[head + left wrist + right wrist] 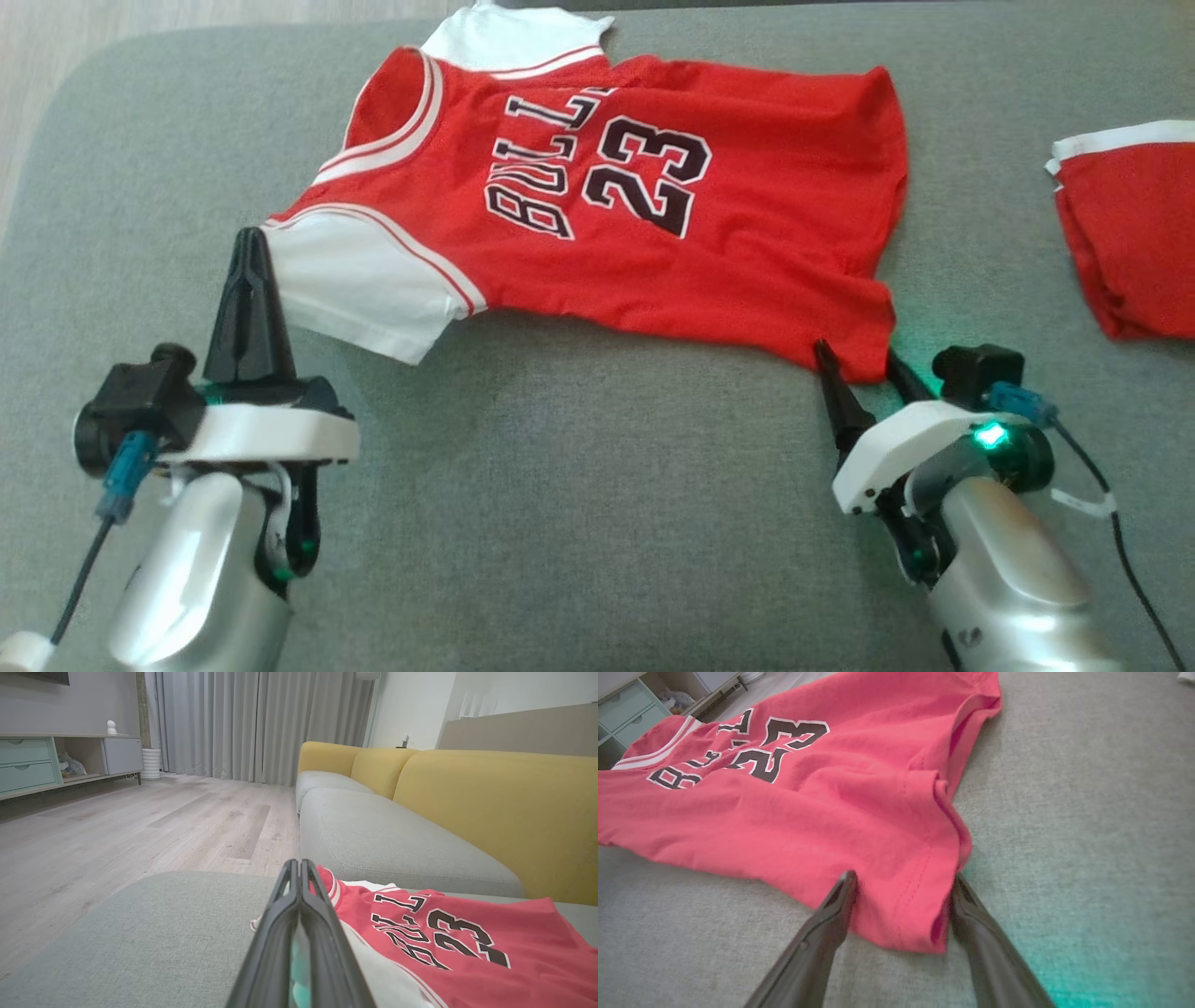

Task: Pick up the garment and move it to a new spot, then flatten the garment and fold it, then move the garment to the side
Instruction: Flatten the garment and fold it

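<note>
Item: red fabric basketball jersey numbered 23 [747, 243], spread on grey fabric cushion [560, 485]. Right pincer [856, 357]: wide open, astride near hem corner, nothing gripped. Left pincer [250, 241]: shut, empty, beside its white sleeve [364, 280]. Step: flattening, likely. Next: close on corner, draw hem taut.

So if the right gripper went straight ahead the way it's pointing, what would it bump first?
The red jersey. Its bottom corner lies between the open fingers of the right gripper, so it would likely push into that cloth straight away.
</note>
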Robot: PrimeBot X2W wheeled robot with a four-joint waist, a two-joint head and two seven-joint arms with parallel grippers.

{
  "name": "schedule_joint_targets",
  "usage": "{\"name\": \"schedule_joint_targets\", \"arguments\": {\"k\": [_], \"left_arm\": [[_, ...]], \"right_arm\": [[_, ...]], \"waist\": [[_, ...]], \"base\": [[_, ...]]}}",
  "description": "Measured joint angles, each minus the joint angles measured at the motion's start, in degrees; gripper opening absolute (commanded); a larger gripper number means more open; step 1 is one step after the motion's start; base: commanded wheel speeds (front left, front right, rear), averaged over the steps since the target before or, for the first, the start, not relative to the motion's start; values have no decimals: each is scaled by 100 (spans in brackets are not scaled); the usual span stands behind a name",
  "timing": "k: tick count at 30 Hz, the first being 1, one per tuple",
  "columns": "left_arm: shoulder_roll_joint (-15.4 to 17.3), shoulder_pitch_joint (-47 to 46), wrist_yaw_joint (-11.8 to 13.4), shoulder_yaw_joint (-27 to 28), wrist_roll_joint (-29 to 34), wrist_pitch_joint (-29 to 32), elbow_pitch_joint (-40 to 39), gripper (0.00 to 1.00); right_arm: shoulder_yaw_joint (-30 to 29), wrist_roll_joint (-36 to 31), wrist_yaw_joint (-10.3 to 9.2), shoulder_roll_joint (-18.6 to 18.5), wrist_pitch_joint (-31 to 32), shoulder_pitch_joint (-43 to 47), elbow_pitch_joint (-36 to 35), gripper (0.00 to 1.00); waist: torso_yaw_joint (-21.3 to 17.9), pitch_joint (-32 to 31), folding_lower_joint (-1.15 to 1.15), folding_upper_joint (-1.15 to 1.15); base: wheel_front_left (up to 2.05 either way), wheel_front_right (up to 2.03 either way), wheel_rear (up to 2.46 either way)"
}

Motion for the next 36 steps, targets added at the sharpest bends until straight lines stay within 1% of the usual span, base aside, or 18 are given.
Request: {"name": "schedule_joint_targets", "arguments": {"k": [1, 3, 5, 10, 17, 18, 20, 21, 24, 29, 32, 36], "left_arm": [[0, 1, 0, 26, 0, 0, 1, 0], [0, 1, 0, 71, 0, 0, 2, 0], [13, 3, -1, 177, 0, -1, 3, 0], [27, 5, -71, 378, -5, -1, -97, 0], [112, 2, -153, 660, -242, -1, -369, 0], [112, 0, -188, 706, -349, -1, -515, 0], [111, 0, -202, 719, -442, 0, -665, 0], [103, 1, -202, 734, -519, 8, -837, 0], [90, 7, -200, 855, -660, 34, -1206, 0], [47, 181, -134, 913, -891, 241, -2165, 0], [-18, 424, -1, 1102, -1206, 443, -2827, 0], [51, 436, 255, 1322, -1347, 787, -3597, 0]], "right_arm": [[58, 34, 0, -1, 9, 2, 4, 0], [124, 58, 0, 0, 7, 7, 2, 0], [332, 178, 0, 10, -104, 97, -68, 0], [224, 160, 0, 53, -502, 173, -354, 0], [-137, -303, 0, 54, -708, 80, -1162, 0], [-209, -468, 0, 55, -709, -2, -1404, 0], [-237, -622, 0, 55, -708, -81, -1648, 0], [-241, -749, 0, 46, -691, -94, -1896, 0], [-182, -784, 0, -54, -557, -78, -2319, 0], [-103, -672, 0, -403, -214, 74, -3303, 0], [-110, -564, 0, -564, 71, 389, -3982, 0], [-240, -458, 0, -657, 521, 760, -4841, 0]], "waist": [[-19, -23, 0, 0], [-41, -49, 0, 0], [-119, -138, 0, 0], [-245, -332, 0, 0], [-406, -680, 0, 0], [-446, -787, 0, 0], [-479, -897, 0, 0], [-505, -1011, 0, 0], [-535, -1170, 0, 0], [-551, -1312, 0, 0], [-554, -1343, -1, 0], [-550, -1291, -1, 0]], "base": [[0, 0, 0], [0, 0, 0], [0, 0, 0], [0, 0, 0], [0, 0, 0], [0, 0, 0], [0, 0, 0], [0, 0, 0], [0, 0, 0], [0, 0, 0], [0, 0, 0], [0, 0, 0]]}}
